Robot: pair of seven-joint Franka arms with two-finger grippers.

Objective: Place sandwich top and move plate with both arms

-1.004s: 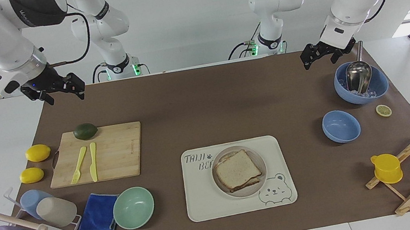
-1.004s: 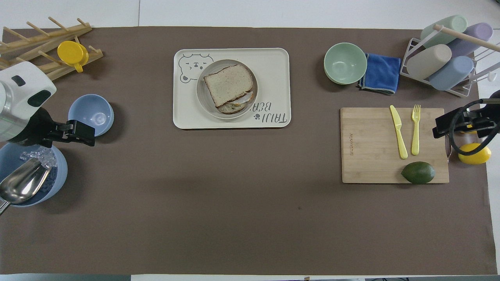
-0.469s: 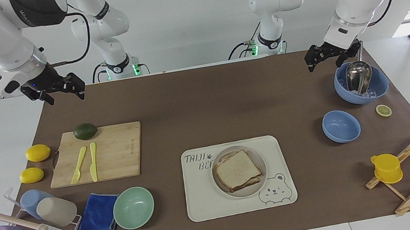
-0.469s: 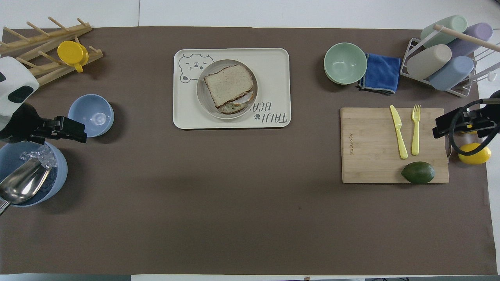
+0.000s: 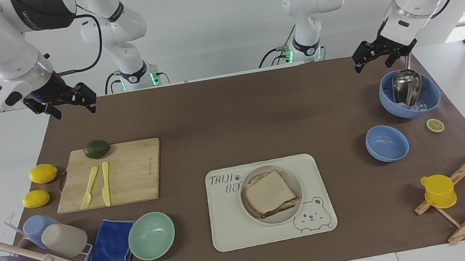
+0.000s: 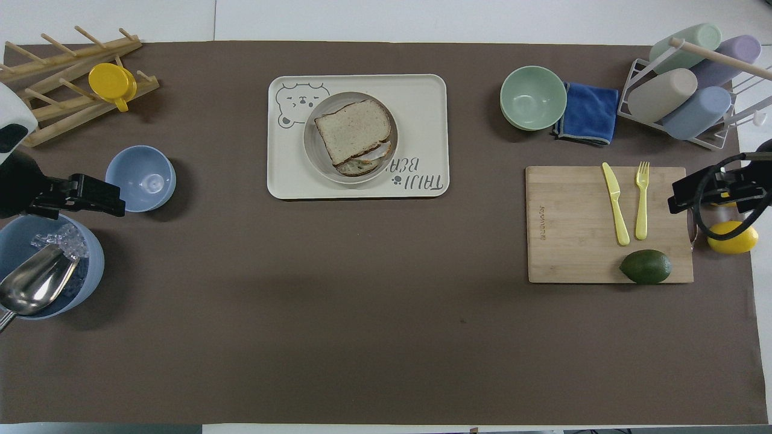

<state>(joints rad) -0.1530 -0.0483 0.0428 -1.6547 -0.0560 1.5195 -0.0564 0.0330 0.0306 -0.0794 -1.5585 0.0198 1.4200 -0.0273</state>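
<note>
My left gripper (image 5: 377,55) hangs in the air with its jaws apart and empty, over the brown mat beside the big blue bowl (image 5: 410,98) with the scoop at my left end of the table. My right gripper (image 5: 69,101) hangs the same way, jaws apart and empty, over the mat's edge at my right end.

The sandwich top (image 5: 269,192) lies on the sandwich on the plate (image 5: 295,188), which sits on the bear-printed tray (image 5: 228,224), farther from me than the cutting board (image 5: 136,173).

The facing view shows more of both arms. The overhead view shows only their ends at its side edges, and more of the filling peeking out under the sandwich top (image 6: 353,129).
</note>
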